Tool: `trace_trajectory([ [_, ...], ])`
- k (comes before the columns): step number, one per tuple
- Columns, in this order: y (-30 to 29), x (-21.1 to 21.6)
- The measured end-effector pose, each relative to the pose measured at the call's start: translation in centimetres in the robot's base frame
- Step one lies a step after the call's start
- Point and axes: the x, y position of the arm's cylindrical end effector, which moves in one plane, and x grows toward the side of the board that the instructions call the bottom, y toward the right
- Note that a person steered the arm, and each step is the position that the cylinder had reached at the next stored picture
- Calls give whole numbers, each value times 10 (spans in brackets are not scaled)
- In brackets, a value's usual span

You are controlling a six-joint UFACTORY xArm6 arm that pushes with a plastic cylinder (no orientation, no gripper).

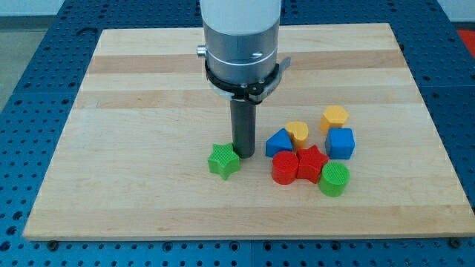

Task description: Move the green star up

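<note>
The green star point(223, 161) lies on the wooden board point(148, 89), left of the block cluster and toward the view's bottom. My tip point(243, 153) stands just to the star's upper right, touching or almost touching it. The arm's grey and white body point(242, 44) rises above it at the view's top centre.
To the right of my tip sits a cluster: a blue triangular block point(279, 142), a yellow heart point(297, 132), a yellow hexagon point(335, 117), a blue cube point(340, 143), a red cylinder point(283, 167), a red star point(311, 163) and a green cylinder point(334, 179).
</note>
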Motion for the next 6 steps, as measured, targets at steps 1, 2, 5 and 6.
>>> trace_trajectory([
  [1, 0, 25],
  [2, 0, 60],
  [5, -47, 46],
  [6, -33, 5],
])
